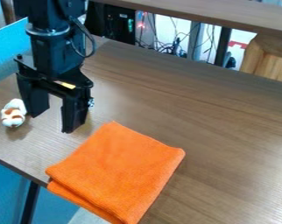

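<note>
The black gripper point(50, 120) hangs over the left part of the wooden table, its two fingers spread apart with nothing between them. Just left of its left finger is a small white and brown toy point(13, 113), close to the table's left side; whether finger and toy touch, I cannot tell. An orange cloth point(120, 170), folded into a rough square, lies flat to the right of and nearer the camera than the gripper, reaching the table's front edge.
The brown wooden table point(225, 131) spans most of the view, with its front edge at lower left. Behind it are a raised wooden shelf point(196, 12), tangled cables point(167, 46) and a wooden object point(269, 57) at upper right.
</note>
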